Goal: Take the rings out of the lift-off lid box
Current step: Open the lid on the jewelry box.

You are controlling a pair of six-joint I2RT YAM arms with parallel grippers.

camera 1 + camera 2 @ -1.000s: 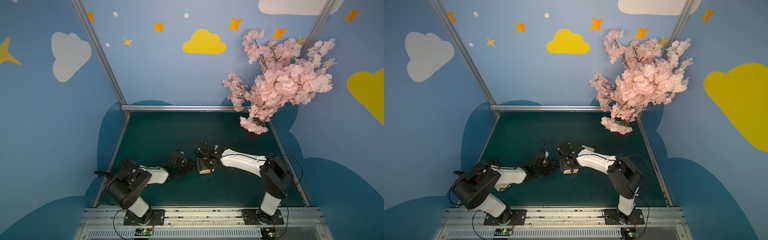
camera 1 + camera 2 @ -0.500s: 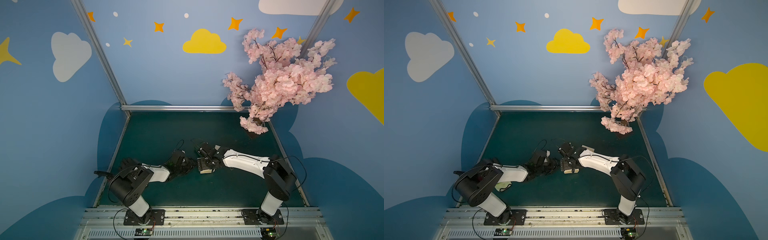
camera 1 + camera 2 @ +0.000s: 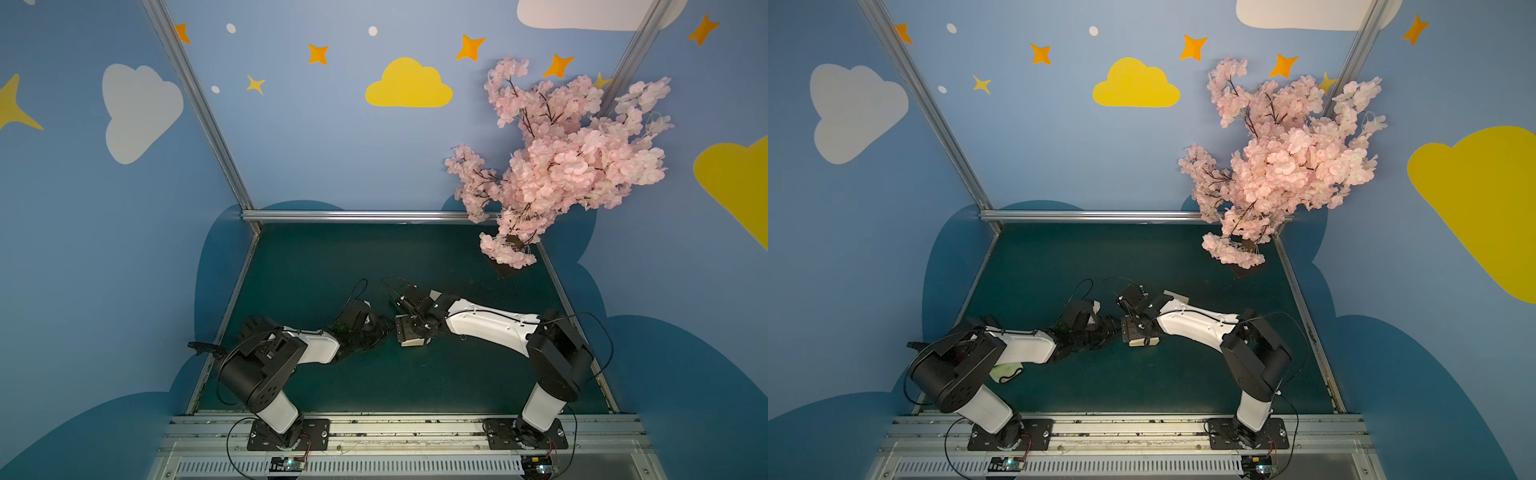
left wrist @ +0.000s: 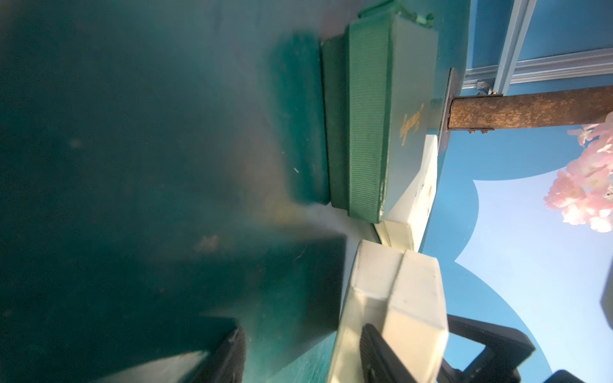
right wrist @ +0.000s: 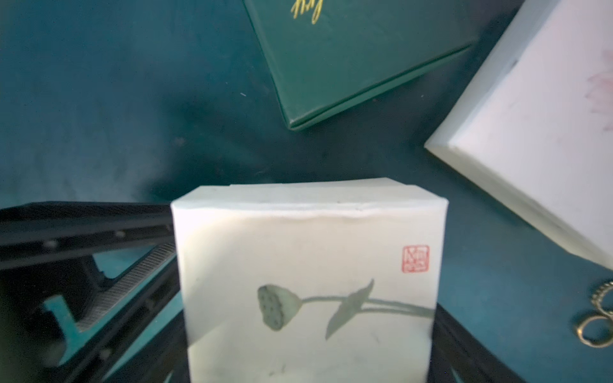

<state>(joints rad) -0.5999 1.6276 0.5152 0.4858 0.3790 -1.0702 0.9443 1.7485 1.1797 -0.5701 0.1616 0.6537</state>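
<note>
White card, lotus print: the lift-off lid box (image 3: 411, 343) sits on the bench (image 3: 332, 257) between your claws.
In both top views the right claw (image 3: 410, 328) grips it wide, left claw (image 3: 384, 332) at its side. Left wrist: jaws half-spread, one pad (image 4: 378, 358) on the box, clamping nothing. Right wrist: two rings (image 5: 595, 315) lie on the bench just beside the box, opposite the left claw; your right arm's nearer.

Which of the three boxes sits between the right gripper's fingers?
The white box with a green lotus pod and red seal; the dark green gold-lettered box and the pink-flowered white box lie apart.
</note>
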